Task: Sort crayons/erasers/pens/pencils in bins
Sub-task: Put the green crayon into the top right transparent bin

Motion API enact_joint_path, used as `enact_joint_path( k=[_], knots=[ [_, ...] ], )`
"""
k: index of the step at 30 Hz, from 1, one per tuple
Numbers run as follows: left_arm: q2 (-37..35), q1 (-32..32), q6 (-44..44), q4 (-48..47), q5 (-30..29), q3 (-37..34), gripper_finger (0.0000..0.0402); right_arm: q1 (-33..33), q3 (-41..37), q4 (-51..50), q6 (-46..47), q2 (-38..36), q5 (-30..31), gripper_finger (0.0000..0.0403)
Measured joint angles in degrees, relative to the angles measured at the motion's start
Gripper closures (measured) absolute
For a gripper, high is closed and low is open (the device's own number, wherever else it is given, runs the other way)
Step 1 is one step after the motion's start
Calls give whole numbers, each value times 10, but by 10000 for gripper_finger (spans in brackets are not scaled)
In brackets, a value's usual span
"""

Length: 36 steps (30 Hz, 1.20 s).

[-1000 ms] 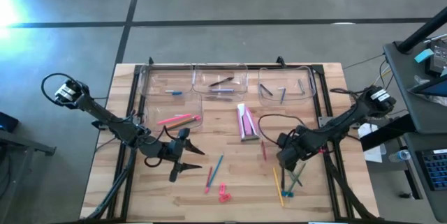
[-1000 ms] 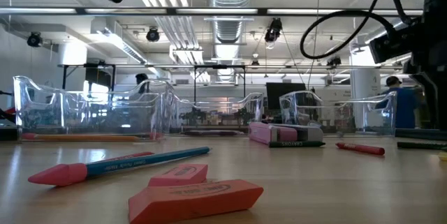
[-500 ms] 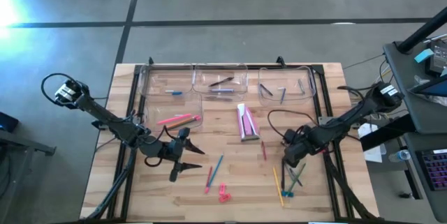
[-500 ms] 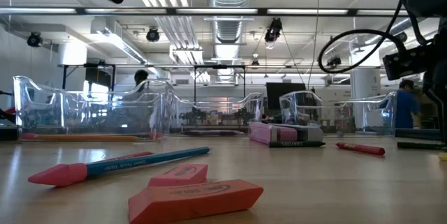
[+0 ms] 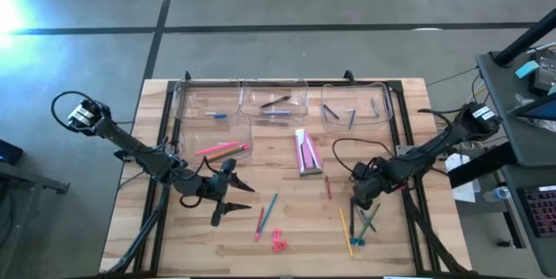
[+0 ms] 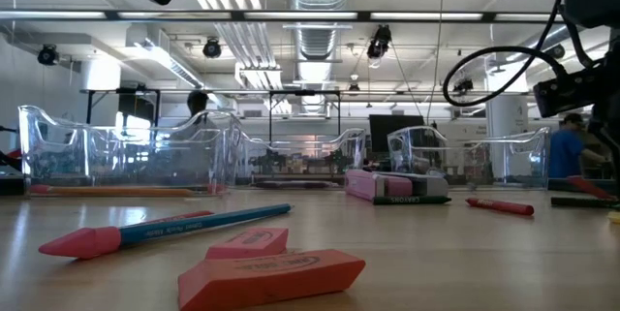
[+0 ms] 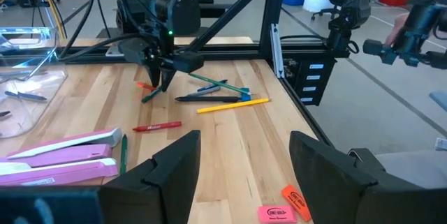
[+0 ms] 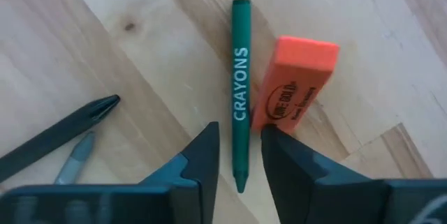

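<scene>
Wooden table (image 5: 287, 227): right gripper (image 8: 239, 155) near right edge, fingers narrowed astride green crayon (image 8: 239, 91), orange eraser (image 8: 293, 88) touching alongside; crayon light, stiff, waxy-slick, best taken mid-length; left gripper (image 5: 228, 194) wide, empty

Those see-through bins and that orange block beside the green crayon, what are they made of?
The bins look like clear glossy plastic: the room shows through and their rims catch glints. The orange block seems a matte rubber eraser, with printed lettering and soft edges. The green crayon is presumably wax in a printed paper-like wrapper.
</scene>
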Motion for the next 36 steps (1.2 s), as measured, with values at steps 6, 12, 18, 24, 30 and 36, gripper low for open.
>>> enact_joint_path(
  k=[6, 12, 18, 24, 30, 36],
  knots=[
    [0, 0, 0, 0, -2, 0, 196, 0, 8, 3, -22, 34, -9, 348],
    [0, 0, 0, -1, -3, 0, 196, 0, 19, -3, -27, 16, -11, 386],
    [0, 0, 0, -1, -3, 0, 196, 0, 32, -19, -19, -39, 8, 387],
    [0, 0, 0, -2, -4, 0, 196, 0, 48, -33, -11, -87, 56, 388],
    [0, 0, 0, 0, -8, 0, 196, -9, 68, -31, -17, -121, 182, 389],
    [0, 0, 3, 2, -19, 0, 196, -73, 94, -29, -57, -163, 407, 390]
  ],
)
